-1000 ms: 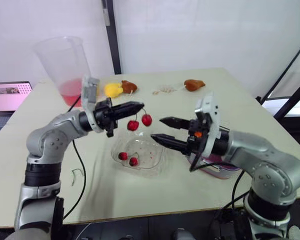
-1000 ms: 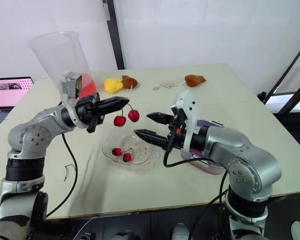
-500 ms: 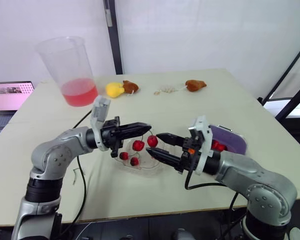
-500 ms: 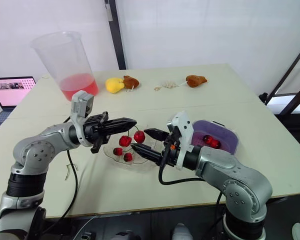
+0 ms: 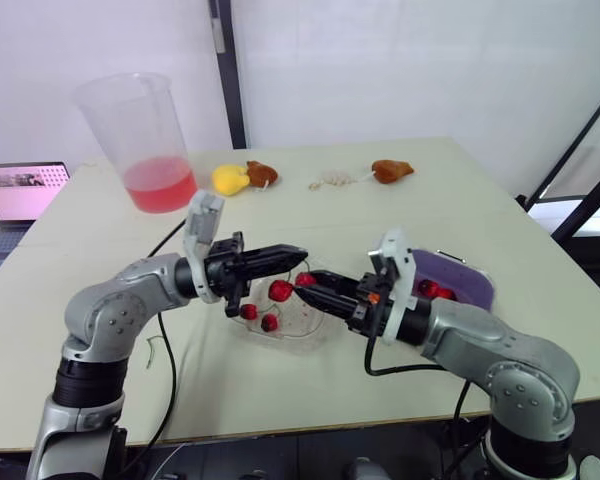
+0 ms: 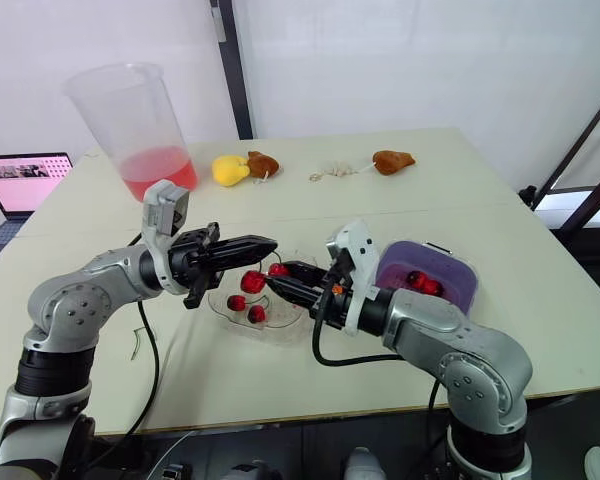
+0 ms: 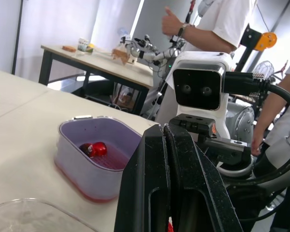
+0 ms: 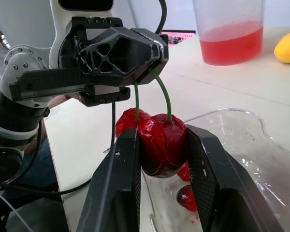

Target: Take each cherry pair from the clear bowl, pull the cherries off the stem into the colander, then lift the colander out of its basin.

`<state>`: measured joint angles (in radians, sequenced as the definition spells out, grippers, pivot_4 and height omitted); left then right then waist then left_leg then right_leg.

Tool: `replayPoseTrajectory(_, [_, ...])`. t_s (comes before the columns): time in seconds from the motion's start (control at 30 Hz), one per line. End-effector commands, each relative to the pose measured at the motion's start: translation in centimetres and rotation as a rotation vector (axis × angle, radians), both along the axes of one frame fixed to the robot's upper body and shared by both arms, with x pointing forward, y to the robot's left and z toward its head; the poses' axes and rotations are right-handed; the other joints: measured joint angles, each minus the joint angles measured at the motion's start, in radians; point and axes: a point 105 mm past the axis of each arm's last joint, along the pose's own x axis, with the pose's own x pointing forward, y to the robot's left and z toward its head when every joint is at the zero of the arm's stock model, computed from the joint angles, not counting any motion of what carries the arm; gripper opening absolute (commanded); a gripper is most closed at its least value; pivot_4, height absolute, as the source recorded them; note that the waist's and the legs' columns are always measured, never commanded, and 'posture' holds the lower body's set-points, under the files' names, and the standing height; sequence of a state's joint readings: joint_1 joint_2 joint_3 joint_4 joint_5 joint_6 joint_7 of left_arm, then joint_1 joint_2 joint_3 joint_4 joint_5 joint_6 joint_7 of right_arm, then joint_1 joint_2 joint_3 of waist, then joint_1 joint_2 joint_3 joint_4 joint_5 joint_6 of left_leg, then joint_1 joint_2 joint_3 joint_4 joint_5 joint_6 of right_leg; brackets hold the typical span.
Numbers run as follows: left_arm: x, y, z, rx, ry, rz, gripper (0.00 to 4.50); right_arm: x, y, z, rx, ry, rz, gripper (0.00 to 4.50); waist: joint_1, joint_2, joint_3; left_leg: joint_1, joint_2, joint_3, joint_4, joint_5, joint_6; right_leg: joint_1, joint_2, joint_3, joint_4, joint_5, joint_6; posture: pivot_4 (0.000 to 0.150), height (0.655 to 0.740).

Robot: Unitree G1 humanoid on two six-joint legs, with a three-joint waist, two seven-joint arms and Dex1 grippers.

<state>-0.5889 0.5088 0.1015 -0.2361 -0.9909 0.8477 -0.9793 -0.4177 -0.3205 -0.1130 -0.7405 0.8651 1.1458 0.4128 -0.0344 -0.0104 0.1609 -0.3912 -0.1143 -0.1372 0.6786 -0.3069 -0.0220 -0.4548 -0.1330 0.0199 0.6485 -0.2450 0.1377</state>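
Pinching 1 cherry [image 8: 162, 140], the right claw [image 8: 162, 145] faces the left claw [image 5: 296, 255], clamped on the 2 stems [image 8: 163, 94].

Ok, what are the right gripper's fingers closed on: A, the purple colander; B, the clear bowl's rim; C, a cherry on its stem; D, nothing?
C: the fingers of the right gripper pinch a cherry whose green stem runs up into the left gripper.
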Motion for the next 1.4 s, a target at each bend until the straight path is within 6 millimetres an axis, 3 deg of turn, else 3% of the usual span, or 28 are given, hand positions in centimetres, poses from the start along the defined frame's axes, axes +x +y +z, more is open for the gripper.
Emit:
replayPoseTrajectory(0.03, [-0.4,-0.1,0.4,-0.009,-0.023,-0.015,0.00,-0.4,0.3,0.9,0.018,-0.039,0.018,1.36,0.000,0.000,0.000,0.000,0.000,0.000,0.000,0.000,0.000,0.000,0.000,0.000,0.000,0.000,0.000,0.150,0.7400])
replayPoseTrajectory(0.27, [0.1,0.0,0.7,-0.018,-0.040,0.006,0.00,-0.8,-1.0,-0.7,-0.091,-0.005,0.018,1.36,0.014,0.000,0.000,0.000,0.000,0.000,0.001,0.000,0.000,0.001,0.000,0.000,0.000,0.000,0.000,0.150,0.7400])
replayPoseTrajectory(0.5, [0.3,0.1,0.6,-0.026,-0.044,0.018,0.00,-0.9,-3.6,0.2,-0.152,-0.014,0.015,1.36,0.024,0.000,0.000,0.000,0.000,0.001,0.001,0.000,0.001,0.001,0.000,0.000,-0.001,0.000,0.000,0.150,0.7400])
replayPoseTrajectory(0.57, [0.4,0.1,0.6,-0.025,-0.046,0.025,0.00,-0.5,-5.5,0.6,-0.210,-0.017,-0.021,1.36,0.026,0.000,0.000,0.001,0.000,0.000,0.002,-0.001,0.001,0.003,0.000,-0.001,-0.002,0.000,0.000,0.150,0.7400])
replayPoseTrajectory(0.7, [0.6,0.6,0.5,-0.026,-0.062,0.052,0.00,2.5,-14.4,0.7,-0.580,-0.031,-0.308,1.36,0.040,0.000,0.001,0.002,-0.001,0.001,0.004,-0.002,0.003,0.007,0.000,-0.001,-0.004,0.000,0.000,0.150,0.7400])
replayPoseTrajectory(0.77, [0.5,0.7,0.3,-0.024,-0.069,0.057,0.00,3.3,-17.4,0.4,-0.730,-0.025,-0.377,1.36,0.041,0.000,0.001,0.004,-0.001,0.002,0.004,-0.002,0.004,0.008,0.000,-0.001,-0.004,0.000,0.000,0.150,0.7400])
replayPoseTrajectory(1.03, [0.5,0.5,-0.2,-0.021,-0.083,0.085,0.00,4.3,-20.3,-2.2,-0.860,0.058,-0.367,1.36,0.040,0.000,0.001,0.006,0.001,0.004,0.003,-0.003,0.005,0.010,0.000,-0.001,-0.005,0.000,0.000,0.150,0.7400])
replayPoseTrajectory(1.13, [0.5,0.5,-0.3,-0.024,-0.081,0.101,0.00,4.4,-20.2,-2.7,-0.866,0.082,-0.344,2.26,0.044,0.000,0.001,0.006,0.001,0.004,0.003,-0.003,0.005,0.010,0.000,-0.001,-0.005,0.000,0.000,0.150,0.7400])
replayPoseTrajectory(1.27, [0.7,0.6,-0.5,-0.023,-0.084,0.126,0.00,4.4,-19.6,-1.5,-0.835,0.067,-0.323,4.17,0.046,0.000,0.001,0.006,0.001,0.004,0.003,-0.003,0.005,0.010,0.000,-0.001,-0.005,0.000,0.000,0.150,0.7400])
replayPoseTrajectory(1.3, [0.7,0.6,-0.4,-0.026,-0.088,0.132,0.00,4.5,-19.4,-1.1,-0.836,0.048,-0.319,4.47,0.046,0.000,0.001,0.006,0.001,0.004,0.003,-0.003,0.005,0.010,0.000,-0.001,-0.005,0.000,0.000,0.150,0.7400])
replayPoseTrajectory(1.4, [1.1,0.6,0.1,-0.038,-0.106,0.154,0.00,4.3,-17.3,0.1,-0.768,-0.002,-0.270,4.47,0.047,0.000,0.001,0.006,0.001,0.004,0.003,-0.003,0.005,0.011,0.000,-0.001,-0.005,0.000,0.000,0.150,0.7400])
